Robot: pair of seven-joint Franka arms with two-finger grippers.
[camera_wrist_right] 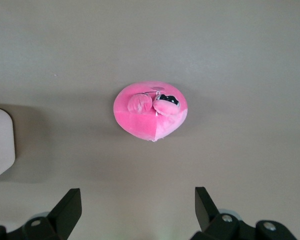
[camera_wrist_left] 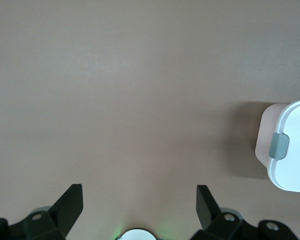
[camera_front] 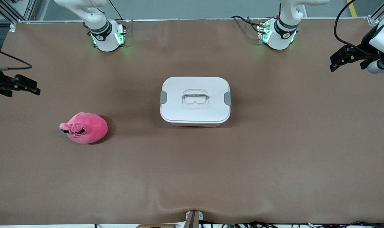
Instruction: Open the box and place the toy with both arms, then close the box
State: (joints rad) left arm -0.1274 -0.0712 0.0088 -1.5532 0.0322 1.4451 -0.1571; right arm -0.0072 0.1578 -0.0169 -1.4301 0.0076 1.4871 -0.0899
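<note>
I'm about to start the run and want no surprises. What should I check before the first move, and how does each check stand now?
1. Box lid seated flat: ok.
2. Both grey side clips latched: cannot tell.
3. Toy lies free on the table, apart from the box, toward the right arm's end: ok.
4. Left hand open, holding nothing, over bare table beside the box: ok.
5. Right hand open, holding nothing, up beside the toy: ok.
</note>
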